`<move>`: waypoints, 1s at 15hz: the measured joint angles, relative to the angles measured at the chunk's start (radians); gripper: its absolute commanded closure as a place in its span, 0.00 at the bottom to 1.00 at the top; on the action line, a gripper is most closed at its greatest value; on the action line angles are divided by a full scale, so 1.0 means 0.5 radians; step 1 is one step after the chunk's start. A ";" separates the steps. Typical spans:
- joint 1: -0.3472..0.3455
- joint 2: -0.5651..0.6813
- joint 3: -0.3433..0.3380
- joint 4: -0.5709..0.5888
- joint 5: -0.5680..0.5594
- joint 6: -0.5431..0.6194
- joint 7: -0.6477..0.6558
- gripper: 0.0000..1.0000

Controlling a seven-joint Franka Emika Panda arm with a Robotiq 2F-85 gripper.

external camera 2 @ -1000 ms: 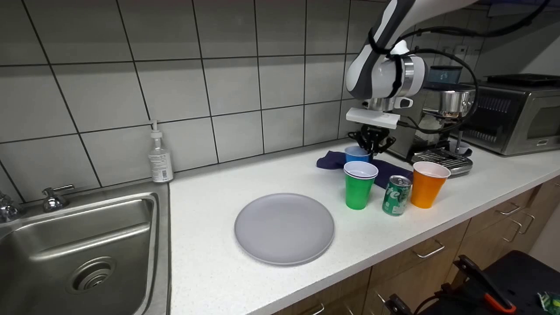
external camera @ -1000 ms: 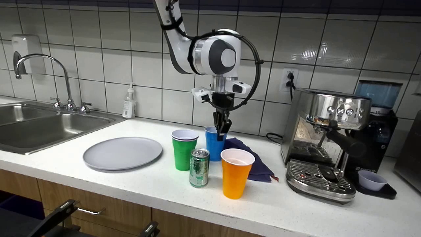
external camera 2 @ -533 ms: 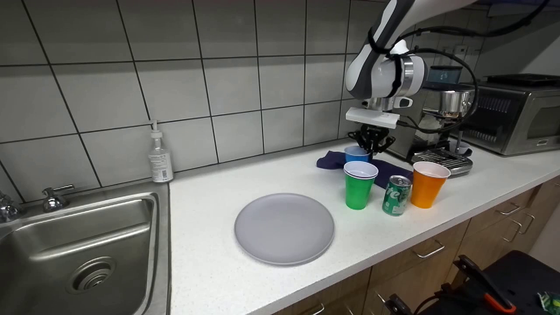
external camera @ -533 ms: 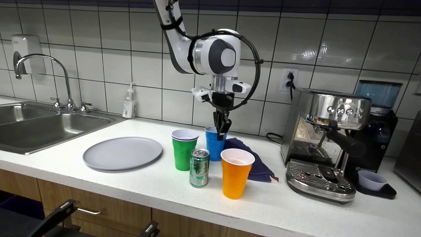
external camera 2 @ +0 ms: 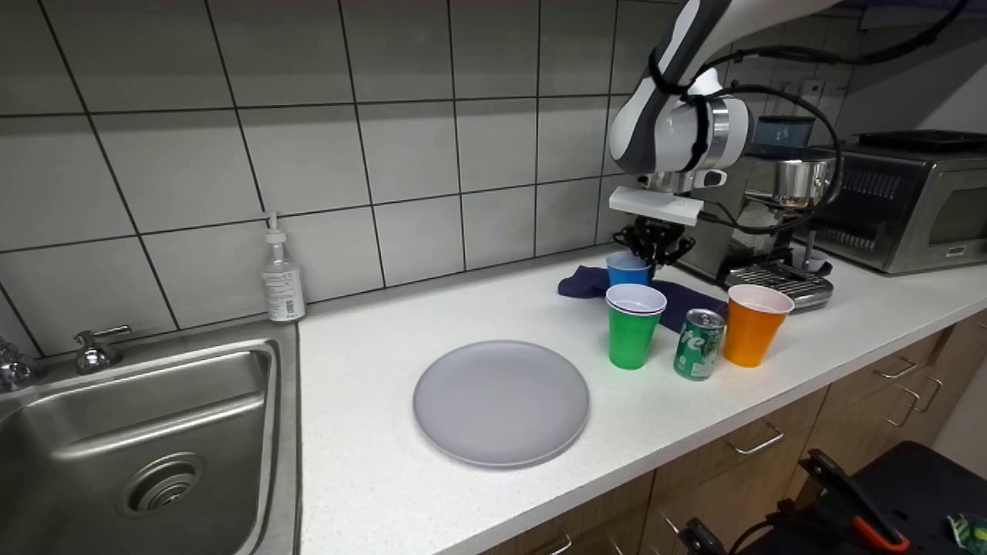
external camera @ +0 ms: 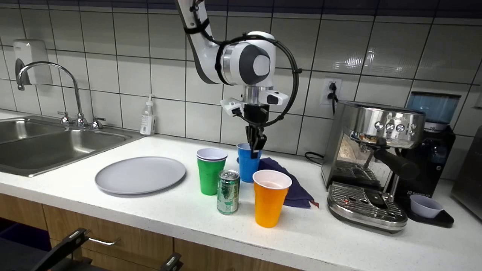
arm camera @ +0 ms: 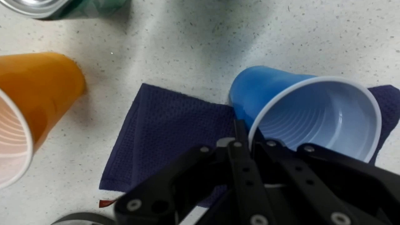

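Where the pale, dark-flecked surface [external camera 2: 362, 432] stretches out, it carries a steel coffee machine [external camera: 376, 131] and a folded dark purple cloth [arm camera: 178, 131]. At the edge of that cloth is the blue cup [arm camera: 306, 115], upright in both exterior views; in the wrist view, cloth shows on either side of it. Whether its base touches the surface cannot be told. Near it, closer to the front edge of the surface, stand an orange cup [external camera: 272, 203], a green cup [external camera: 211, 175] with a second rim showing above its own, and a smaller green can [external camera: 228, 194].

The blue cup's body is a strong, smooth blue that narrows toward the base. Its mouth opens wide onto a pale, bluish-white inside, with fine curved ridges ringing the lower part and a small glint on the inner wall. The rim is thin, rounded and white.

The hand [arm camera: 249, 134], black and pointing downward, is clenched on the blue cup at that rim. Its fingers [arm camera: 240, 132] are almost together, one outside the mouth and one inside, with only the thin wall of the cup between them.
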 measured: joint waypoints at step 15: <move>0.000 -0.203 -0.008 -0.219 -0.038 0.399 -0.199 0.99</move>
